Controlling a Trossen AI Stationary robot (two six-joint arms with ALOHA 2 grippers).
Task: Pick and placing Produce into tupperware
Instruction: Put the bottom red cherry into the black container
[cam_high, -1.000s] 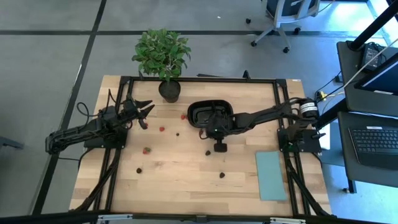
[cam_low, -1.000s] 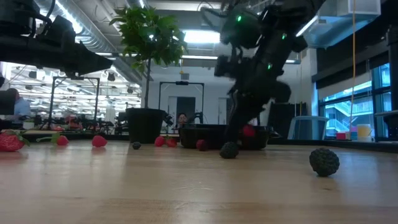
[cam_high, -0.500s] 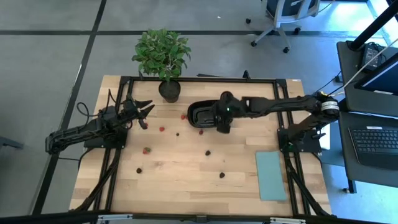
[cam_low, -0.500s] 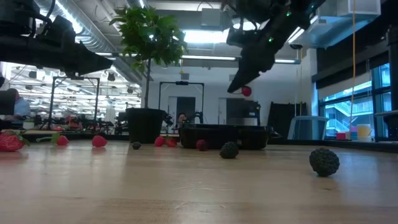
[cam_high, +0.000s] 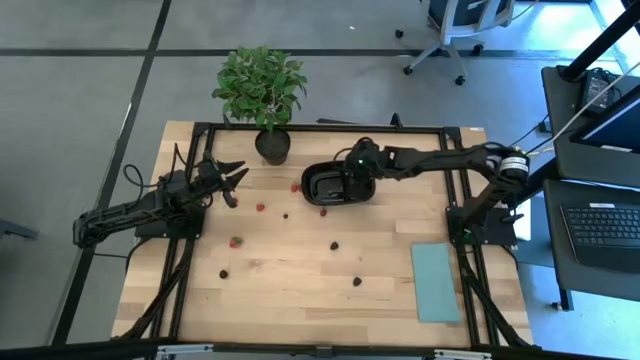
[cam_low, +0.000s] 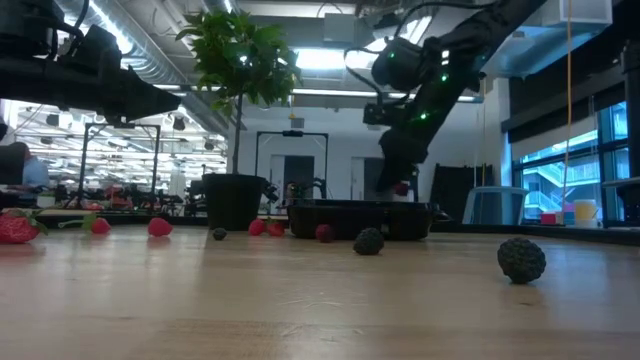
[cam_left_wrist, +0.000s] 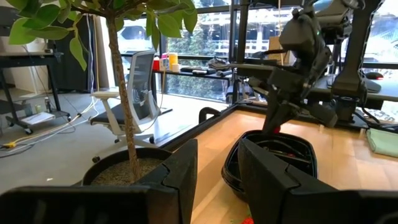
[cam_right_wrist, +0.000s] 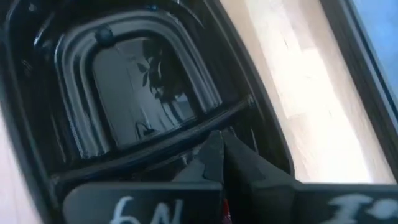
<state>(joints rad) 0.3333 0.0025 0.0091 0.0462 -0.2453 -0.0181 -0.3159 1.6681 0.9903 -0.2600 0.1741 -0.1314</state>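
The black oval tray (cam_high: 322, 186) sits on the wooden table near its far edge, just right of the plant pot. My right gripper (cam_high: 353, 181) hangs over the tray's right part, shut on a small red berry (cam_low: 400, 188). Loose berries lie on the table: red ones (cam_high: 296, 187) (cam_high: 260, 207) (cam_high: 235, 241) and dark ones (cam_high: 334, 245) (cam_high: 356, 281) (cam_high: 224, 273). My left gripper (cam_high: 236, 183) waits open above the table's left side, pointing at the tray (cam_left_wrist: 273, 158). My right gripper pinches the red berry (cam_right_wrist: 225, 211) between its two fingertips, coming from above and pointing down. The berry is lifted clear, a little above the tray's rim (cam_low: 410, 207). The fingers hide most of it in the wrist view.
A leafy potted plant (cam_high: 262, 92) stands at the table's far edge beside the tray. A flat pale teal rectangle (cam_high: 435, 282) lies near the right near corner. Black frame rails (cam_high: 450, 170) run along the table's sides. Bare wood shows in the middle (cam_high: 300, 260).
My right gripper rose from the table just near of the tray with the red berry pinched, swung toward the far edge over the tray, then came down close above it. It stayed shut. The left arm kept still.
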